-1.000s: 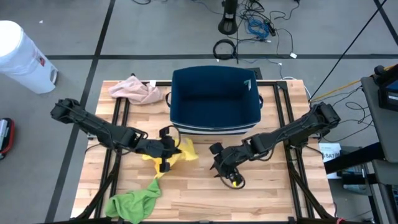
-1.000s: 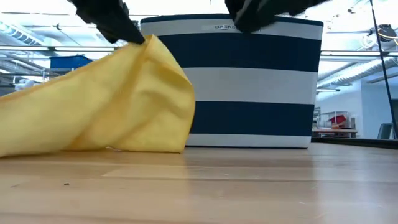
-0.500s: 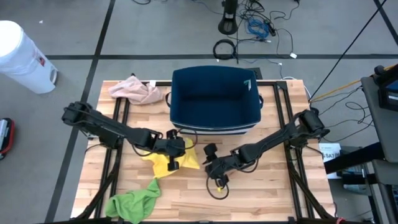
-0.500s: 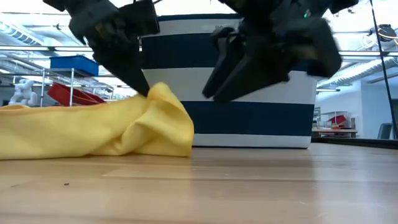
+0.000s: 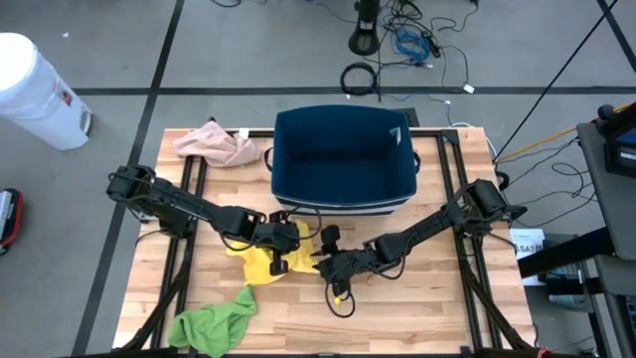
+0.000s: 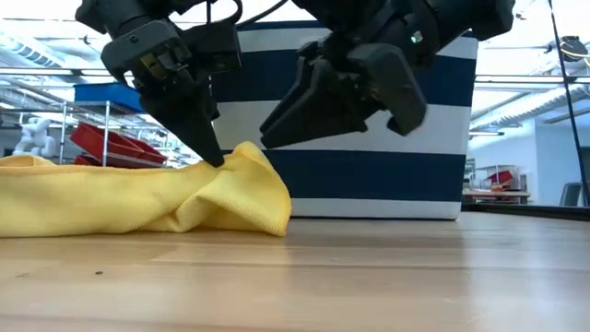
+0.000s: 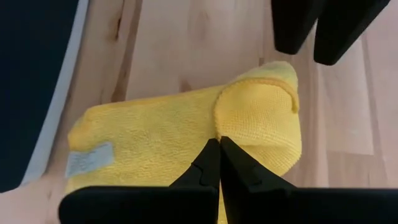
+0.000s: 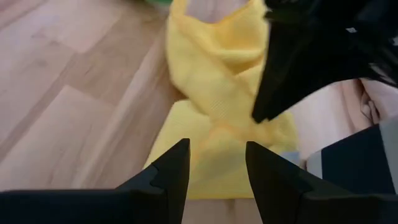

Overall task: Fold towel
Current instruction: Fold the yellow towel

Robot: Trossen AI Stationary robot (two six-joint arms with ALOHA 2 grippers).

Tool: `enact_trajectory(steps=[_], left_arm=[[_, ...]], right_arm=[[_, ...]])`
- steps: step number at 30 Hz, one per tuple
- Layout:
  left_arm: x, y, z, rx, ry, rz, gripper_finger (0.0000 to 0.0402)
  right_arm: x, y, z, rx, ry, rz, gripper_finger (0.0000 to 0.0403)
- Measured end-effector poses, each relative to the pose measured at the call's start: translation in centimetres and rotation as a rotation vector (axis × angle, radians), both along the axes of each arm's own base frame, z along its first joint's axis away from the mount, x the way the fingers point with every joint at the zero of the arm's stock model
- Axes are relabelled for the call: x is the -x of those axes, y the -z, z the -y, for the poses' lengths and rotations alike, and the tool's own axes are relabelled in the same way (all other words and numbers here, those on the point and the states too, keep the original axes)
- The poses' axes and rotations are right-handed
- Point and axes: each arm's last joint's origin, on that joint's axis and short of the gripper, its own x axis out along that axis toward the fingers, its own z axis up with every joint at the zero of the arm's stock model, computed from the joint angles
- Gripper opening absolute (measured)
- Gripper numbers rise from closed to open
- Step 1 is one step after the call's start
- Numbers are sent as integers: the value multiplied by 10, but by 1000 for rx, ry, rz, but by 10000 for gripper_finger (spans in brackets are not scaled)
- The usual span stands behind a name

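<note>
On the desk (image 5: pixel 417 308), the striped basket (image 5: pixel 343 159) sits at twelve o'clock. The yellow towel (image 5: pixel 266 254) lies at its seven o'clock, apparently pinched by the left fingers (image 6: pixel 214 159). The right fingers (image 8: pixel 174 168) stand apart at the towel's three o'clock.

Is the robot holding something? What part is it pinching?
Yes. The left gripper is shut on the yellow towel, pinching a raised fold near its end. The right gripper is open beside it, holding nothing.
</note>
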Motion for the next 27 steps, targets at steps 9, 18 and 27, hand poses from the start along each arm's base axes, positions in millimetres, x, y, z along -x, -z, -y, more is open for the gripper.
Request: enact_trajectory(steps=[9, 18, 27], left_arm=[[0, 0, 1, 38, 0, -7, 0], [0, 8, 2, 77, -3, -59, 0], [-5, 23, 6, 105, 3, -109, 0]], right_arm=[[-4, 9, 8, -65, 60, -15, 146], [-4, 15, 0, -97, 64, -5, 146], [-5, 17, -2, -73, 94, 19, 146]])
